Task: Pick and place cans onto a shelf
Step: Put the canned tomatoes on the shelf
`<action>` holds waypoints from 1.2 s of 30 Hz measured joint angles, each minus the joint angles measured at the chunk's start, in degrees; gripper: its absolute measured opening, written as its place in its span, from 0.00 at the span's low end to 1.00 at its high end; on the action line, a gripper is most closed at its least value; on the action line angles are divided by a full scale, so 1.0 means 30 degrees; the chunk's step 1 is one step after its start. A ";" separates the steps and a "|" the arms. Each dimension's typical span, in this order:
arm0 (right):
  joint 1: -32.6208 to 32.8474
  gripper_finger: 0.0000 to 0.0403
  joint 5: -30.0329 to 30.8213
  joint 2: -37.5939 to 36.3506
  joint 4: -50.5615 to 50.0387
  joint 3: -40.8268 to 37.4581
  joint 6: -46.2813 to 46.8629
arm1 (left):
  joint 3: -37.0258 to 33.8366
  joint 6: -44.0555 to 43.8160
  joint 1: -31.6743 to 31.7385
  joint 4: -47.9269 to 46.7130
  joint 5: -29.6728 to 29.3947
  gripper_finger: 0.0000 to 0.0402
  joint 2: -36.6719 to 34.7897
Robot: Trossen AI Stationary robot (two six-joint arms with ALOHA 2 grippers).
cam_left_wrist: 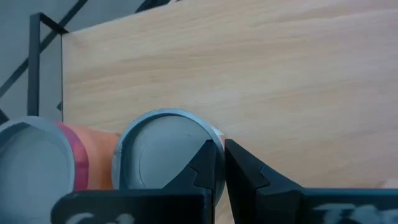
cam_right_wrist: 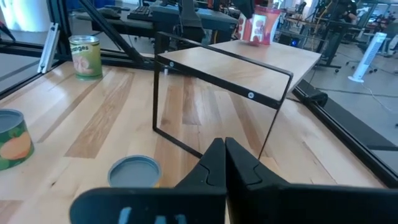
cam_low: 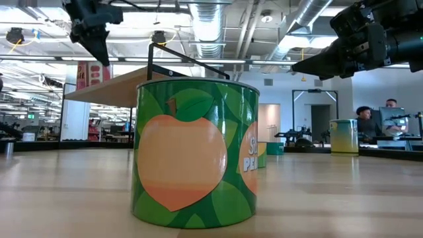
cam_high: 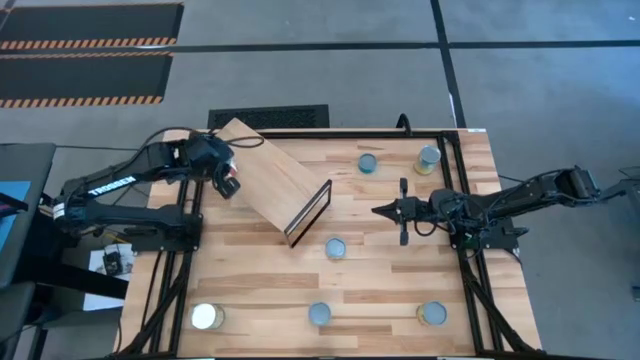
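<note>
The left gripper [cam_high: 230, 185] hangs over the near-left edge of the shelf [cam_high: 270, 175], its fingers [cam_left_wrist: 208, 165] drawn almost together with nothing between them. In the left wrist view two cans sit on the shelf board just beside those fingers: one with a grey-blue lid [cam_left_wrist: 158, 152] touching the finger's side, and a second with a pink-orange side [cam_left_wrist: 37, 155] right against it. From above, a red and white patch at the gripper [cam_high: 231, 186] is all that shows of them.

The shelf lies skewed on the counter [cam_high: 380, 270], its dark-framed end panel [cam_high: 308, 212] pointing toward four o'clock.

The right gripper [cam_high: 378, 211] hovers above the counter at three o'clock from that end panel, well apart from it, fingers [cam_right_wrist: 214, 158] pressed narrow and empty.

Around it the loose cans spread out. One blue-lidded can [cam_high: 336, 248] stands at seven o'clock from the right gripper, near the shelf's end. Another [cam_high: 368, 162] is at twelve o'clock, and a yellow-green can [cam_high: 428, 158] sits at one o'clock near the far edge. Along the near edge stand a white-lidded can [cam_high: 206, 317], a blue-lidded one [cam_high: 319, 314] and a yellow-sided one [cam_high: 432, 315]. The low view is filled by a green can with a peach label [cam_low: 195, 152].
</note>
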 joint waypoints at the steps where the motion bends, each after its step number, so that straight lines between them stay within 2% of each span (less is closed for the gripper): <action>1: 0.0000 0.02 0.0000 0.0000 -0.0010 0.0000 0.0024 | -0.0009 0.0175 0.0198 0.0016 0.0064 0.01 0.0188; 12: 0.0000 0.02 -0.0007 0.0000 -0.0280 0.0000 0.0048 | 0.0056 0.1068 0.0775 0.1353 0.0570 0.03 0.1696; 18: 0.0000 0.02 -0.0007 0.0000 -0.0367 0.0000 0.0041 | 0.0056 0.0988 0.0775 0.1467 0.0596 0.04 0.1682; 29: 0.0000 0.02 0.0000 0.0000 -0.0340 0.0000 0.0048 | 0.0005 0.1213 0.0775 0.1455 0.0718 0.19 0.1617; 36: 0.0000 0.02 0.0000 0.0000 -0.0332 0.0000 0.0048 | 0.0384 0.1498 0.0746 0.1344 0.0910 0.22 0.1639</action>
